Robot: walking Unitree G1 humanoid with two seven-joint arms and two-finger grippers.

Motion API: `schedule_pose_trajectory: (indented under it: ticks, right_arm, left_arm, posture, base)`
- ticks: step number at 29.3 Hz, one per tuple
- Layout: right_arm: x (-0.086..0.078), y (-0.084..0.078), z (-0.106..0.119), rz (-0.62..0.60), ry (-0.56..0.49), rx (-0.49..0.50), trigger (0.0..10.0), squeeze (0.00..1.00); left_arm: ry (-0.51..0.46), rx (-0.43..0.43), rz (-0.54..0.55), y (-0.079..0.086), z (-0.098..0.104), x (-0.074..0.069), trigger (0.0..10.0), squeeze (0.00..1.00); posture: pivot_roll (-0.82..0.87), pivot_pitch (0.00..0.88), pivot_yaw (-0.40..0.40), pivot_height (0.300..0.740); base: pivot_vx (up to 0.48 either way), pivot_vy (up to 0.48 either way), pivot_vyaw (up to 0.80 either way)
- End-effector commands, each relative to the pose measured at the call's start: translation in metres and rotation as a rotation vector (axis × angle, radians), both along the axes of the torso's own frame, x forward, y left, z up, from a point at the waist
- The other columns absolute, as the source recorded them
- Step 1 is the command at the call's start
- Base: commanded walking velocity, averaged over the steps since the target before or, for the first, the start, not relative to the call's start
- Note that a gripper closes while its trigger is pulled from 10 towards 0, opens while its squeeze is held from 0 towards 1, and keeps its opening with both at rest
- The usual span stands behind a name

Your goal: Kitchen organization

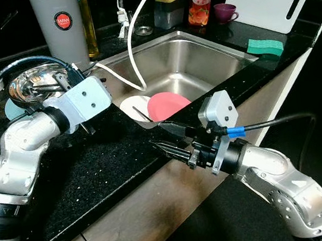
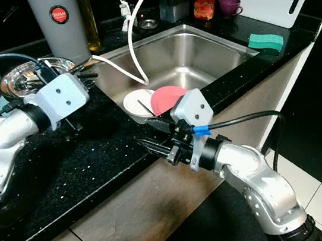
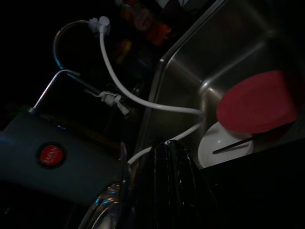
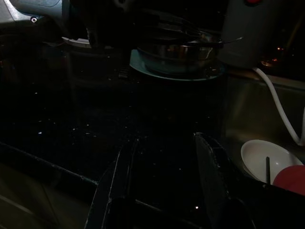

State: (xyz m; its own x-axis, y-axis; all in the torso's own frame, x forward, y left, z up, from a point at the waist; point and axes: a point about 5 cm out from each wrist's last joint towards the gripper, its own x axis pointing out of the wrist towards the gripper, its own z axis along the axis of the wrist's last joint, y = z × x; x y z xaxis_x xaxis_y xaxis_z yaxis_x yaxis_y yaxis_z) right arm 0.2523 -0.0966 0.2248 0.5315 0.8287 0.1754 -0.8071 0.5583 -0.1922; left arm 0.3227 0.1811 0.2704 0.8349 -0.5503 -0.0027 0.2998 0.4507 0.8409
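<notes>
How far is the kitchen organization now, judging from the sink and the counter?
Little looks finished. A white bowl and a pink plate lie in the sink, a dark utensil in the bowl. In hand: nothing; the right gripper is open at the counter edge, and the left gripper is beside the steel bowl. Left to do: the sink dishes, the steel bowl and the green sponge.
</notes>
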Motion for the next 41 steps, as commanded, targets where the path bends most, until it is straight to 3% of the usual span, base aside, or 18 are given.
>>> schedule_pose_trajectory:
  ticks: [1,6,7,8,9,10,25,39,40,41]
  right_arm:
    - [-0.002,-0.004,0.003,-0.006,-0.001,0.006,10.0,0.0]
    - [-0.001,-0.004,0.003,-0.012,0.001,0.009,10.0,0.0]
    - [-0.001,-0.004,0.004,-0.012,0.001,0.009,10.0,0.0]
    - [-0.001,-0.004,0.004,-0.012,0.002,0.009,10.0,0.0]
    - [-0.001,-0.004,0.004,-0.012,0.002,0.01,10.0,0.0]
    - [-0.001,-0.004,0.004,-0.013,0.002,0.009,10.0,0.0]
    - [-0.001,-0.003,0.004,-0.009,0.003,0.006,10.0,0.0]
    - [-0.005,-0.002,0.006,0.002,0.005,0.009,10.0,0.0]
    - [-0.006,-0.002,0.007,0.001,0.004,0.008,10.0,0.0]
    - [-0.006,-0.002,0.007,0.001,0.004,0.008,10.0,0.0]
  left_arm:
    - [-0.038,0.026,0.029,0.005,0.005,0.002,0.0,0.0]
    - [-0.12,0.019,0.082,0.009,0.014,0.003,0.0,0.0]
    - [-0.121,0.021,0.083,0.008,0.014,0.003,0.0,0.38]
    - [-0.116,0.021,0.077,0.006,0.012,0.003,6.3,1.0]
    - [-0.112,0.021,0.072,0.005,0.01,0.002,6.3,1.0]
    - [-0.102,0.02,0.06,0.002,0.008,0.001,10.0,1.0]
    - [0.012,0.062,-0.012,-0.01,-0.01,0.001,10.0,1.0]
    - [0.013,0.129,0.121,0.011,-0.022,0.018,10.0,1.0]
    - [0.01,0.139,0.122,0.011,-0.022,0.02,10.0,0.56]
    - [0.01,0.139,0.122,0.011,-0.022,0.02,10.0,0.56]
  posture:
    - [0.03,0.0,-0.03,0.74]
    - [0.04,0.0,-0.032,0.74]
    - [0.04,0.0,-0.031,0.74]
    - [0.03,0.0,-0.029,0.74]
    - [0.03,0.0,-0.029,0.74]
    - [0.03,0.0,-0.03,0.74]
    - [0.03,0.0,-0.038,0.74]
    - [0.01,0.0,-0.031,0.74]
    - [0.01,0.0,-0.03,0.74]
    - [0.01,0.0,-0.03,0.74]
  base:
    - [0.0,0.0,0.0]
    - [0.0,0.0,0.0]
    - [0.0,0.0,0.0]
    - [0.0,0.0,0.0]
    - [0.0,0.0,0.0]
    - [0.0,0.0,0.0]
    - [0.0,0.0,0.0]
    - [0.0,0.0,0.0]
    - [0.0,0.0,0.0]
    - [0.0,0.0,0.0]
